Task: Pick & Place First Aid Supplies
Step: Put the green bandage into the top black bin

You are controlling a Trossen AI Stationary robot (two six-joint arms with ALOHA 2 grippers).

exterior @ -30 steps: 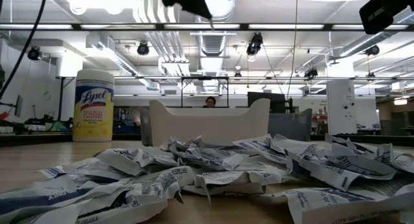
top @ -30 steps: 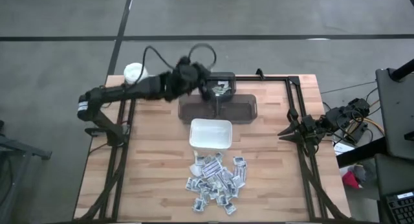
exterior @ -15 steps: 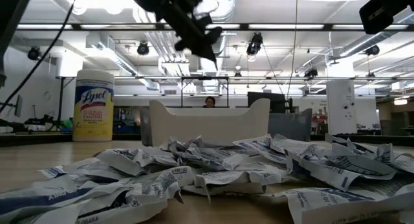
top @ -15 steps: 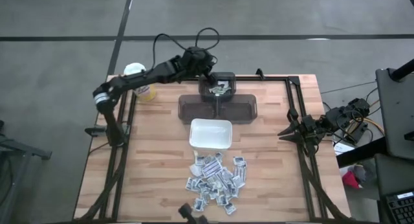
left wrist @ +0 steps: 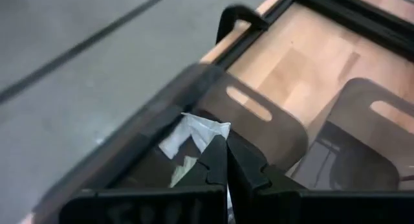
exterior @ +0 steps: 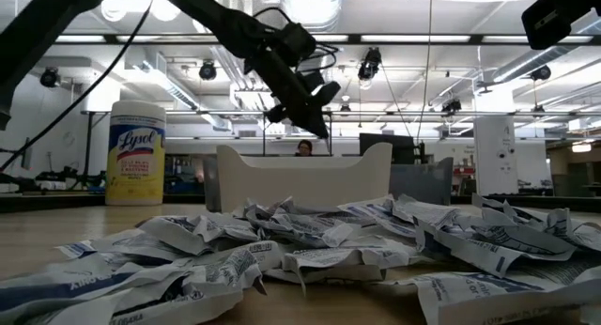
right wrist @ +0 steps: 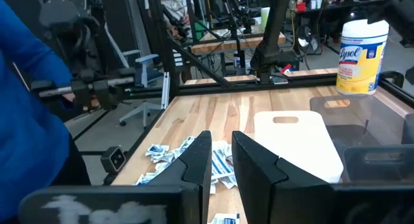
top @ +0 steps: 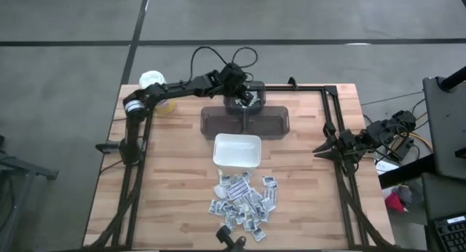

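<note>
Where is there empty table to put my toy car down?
Bare wood lies on both sides of the white dish and the packet pile, out to the black frame rails. It is crowded around the dark bins, where the left gripper hangs.

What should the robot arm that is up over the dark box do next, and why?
Probably let go of the small white printed packet it holds, into the dark box. The left gripper hangs shut over the small dark see-through bin, where white packets already lie, and one shows between its fingers.
</note>
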